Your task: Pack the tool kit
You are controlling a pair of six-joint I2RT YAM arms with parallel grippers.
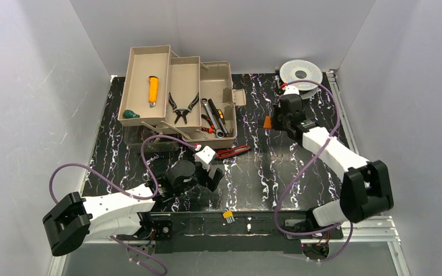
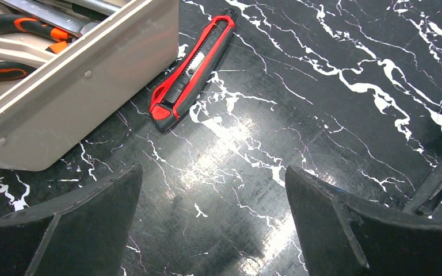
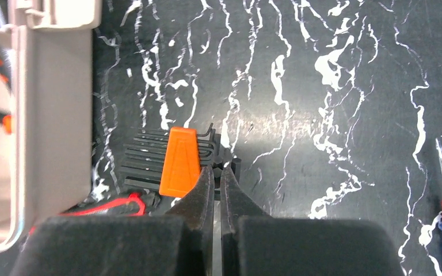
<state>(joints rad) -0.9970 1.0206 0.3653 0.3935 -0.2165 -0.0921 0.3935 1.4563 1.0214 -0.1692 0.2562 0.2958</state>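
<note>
Rear-L: tan toolbox point(image 1: 184, 72) fanned open.

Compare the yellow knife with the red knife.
Colour: the yellow knife is yellow-orange; the red knife is red and black. Place: the yellow knife lies in the far-left tray of the toolbox; the red knife lies on the table beside the toolbox. Both are utility knives lying flat, neither gripped.

The top camera looks steeply down from behind the robot over the whole table point(image 1: 253, 172). The left wrist view sits low and close, facing the toolbox point(image 2: 75, 98) wall and a red knife point(image 2: 193, 69) — both also seen from above. The right wrist view looks nearly straight down, toolbox at left.
</note>
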